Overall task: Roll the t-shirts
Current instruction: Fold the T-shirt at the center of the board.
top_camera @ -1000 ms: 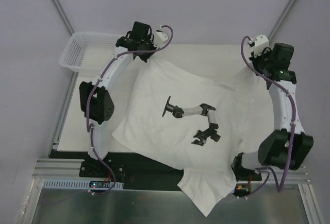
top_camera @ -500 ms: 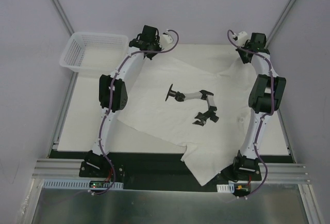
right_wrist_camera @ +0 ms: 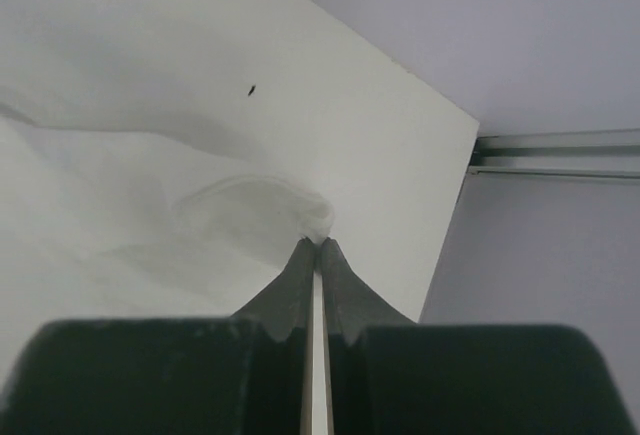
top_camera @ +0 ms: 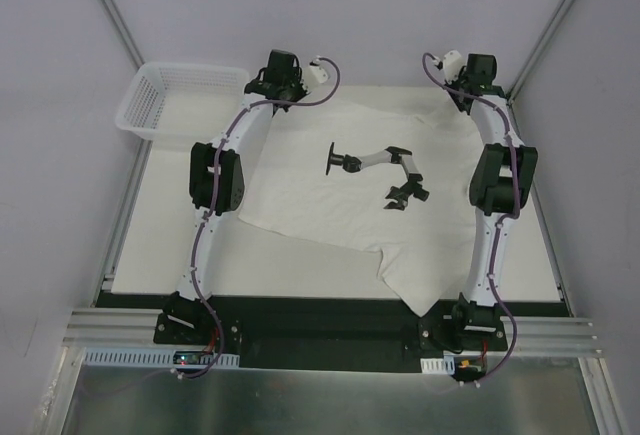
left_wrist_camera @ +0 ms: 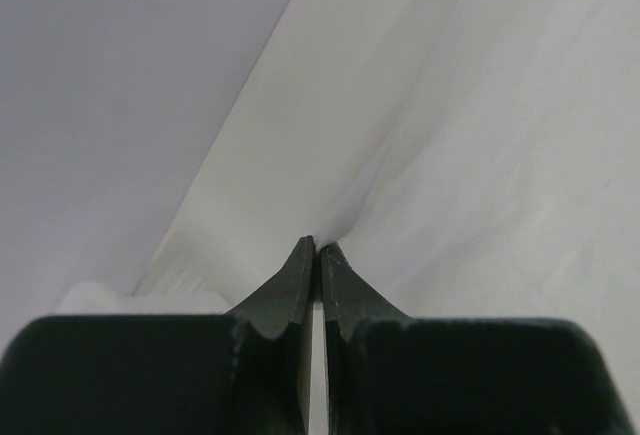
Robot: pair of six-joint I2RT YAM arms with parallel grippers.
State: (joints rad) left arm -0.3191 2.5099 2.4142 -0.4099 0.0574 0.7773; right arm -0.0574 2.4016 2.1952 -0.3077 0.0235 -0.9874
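My left jaws and right jaws each pinch a far corner of the cream cotton t-shirt [top_camera: 300,205]. This holds its far edge up over the white worktop [top_camera: 170,240], not yet flat for rolling.

Left of the shirt [top_camera: 330,205]: bare table [top_camera: 165,240], open for a pass, save for the basket [top_camera: 150,105] off the far-left corner. Along the shirt's left edge, blocked by the left arm [top_camera: 215,180], stretched out to the far-left corner. Along the right edge, blocked likewise by the right arm [top_camera: 497,180]. Between the two arms, over the shirt's middle, free from above. At both far corners, no room: left gripper [left_wrist_camera: 317,247] and right gripper [right_wrist_camera: 317,243] pinched on cloth. Beyond the far edge, a narrow strip of table, then wall [top_camera: 380,5].
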